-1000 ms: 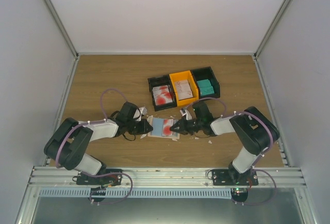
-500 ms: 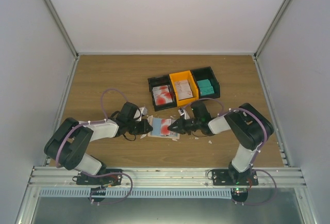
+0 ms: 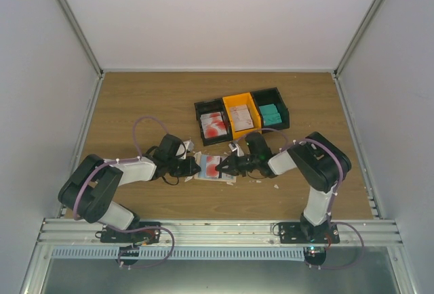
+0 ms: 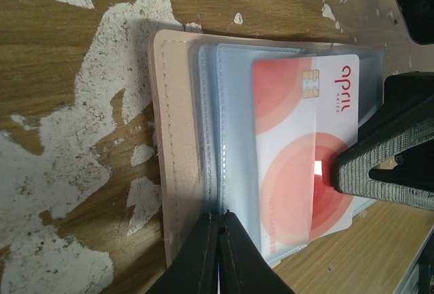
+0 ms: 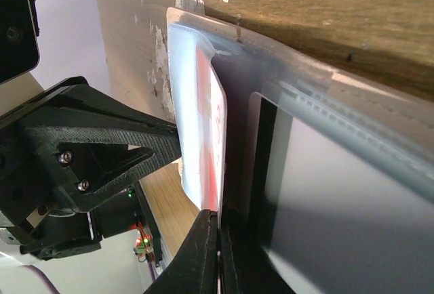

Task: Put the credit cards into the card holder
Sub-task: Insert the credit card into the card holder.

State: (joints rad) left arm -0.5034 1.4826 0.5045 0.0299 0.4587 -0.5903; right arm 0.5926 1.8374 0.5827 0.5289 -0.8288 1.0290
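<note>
Left wrist view: saw card holder [image 4: 178, 138] lying open on scuffed surface [image 4: 68, 172], red-and-white credit card [image 4: 298, 145] partway inside clear pocket. Found left hand [image 4: 218, 240] clenched on card holder's near edge. Found right hand [image 5: 218, 233] pinching credit card's outer end, fingers tight together. Top external view: spotted both hands meeting over card holder, near bins [image 3: 239, 96].

Both arms bend down low and reach in toward each other in the middle, the left claw [image 3: 192, 167] pointing right with its two fingers pinched tight together, and the right claw [image 3: 224, 166] pointing left, close to it, its fingers squeezed together too.
</note>
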